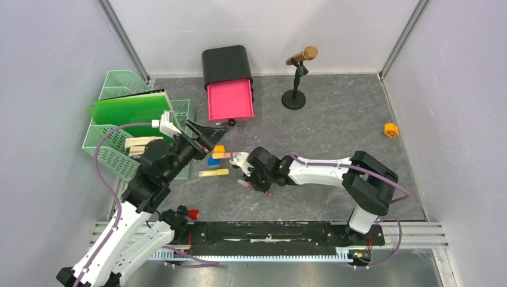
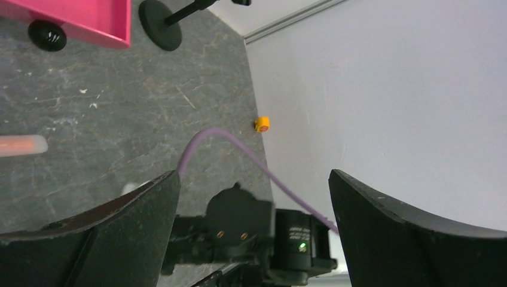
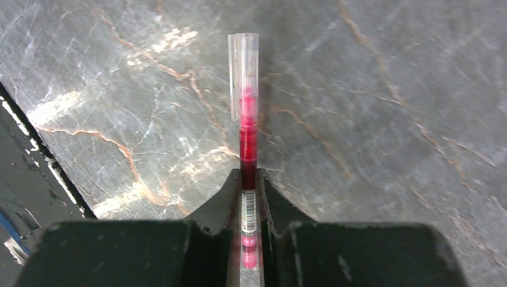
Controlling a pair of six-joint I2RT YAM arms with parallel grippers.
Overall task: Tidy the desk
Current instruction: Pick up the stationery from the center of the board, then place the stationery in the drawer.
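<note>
The desk (image 1: 335, 125) is a dark-grey marbled surface. My right gripper (image 1: 253, 181) hovers low over its near middle, shut on a red pen (image 3: 247, 137). In the right wrist view the jaws (image 3: 247, 179) pinch the pen's barrel by its barcode label. Its clear cap points away over the desk (image 3: 388, 119). My left gripper (image 1: 214, 139) stands open and empty at the left, beside the mint-green tray (image 1: 110, 152). In the left wrist view its fingers (image 2: 119, 227) are spread wide, with the right arm (image 2: 251, 227) seen between them.
An open pink drawer (image 1: 230, 100) juts from a black box (image 1: 226, 63) at the back. A microphone stand (image 1: 293, 98) is to its right, an orange roll (image 1: 391, 130) far right. A yellow highlighter (image 1: 213, 173), blue piece (image 1: 213, 161), orange cube (image 1: 219, 149) and pink marker (image 2: 21, 145) lie by the tray.
</note>
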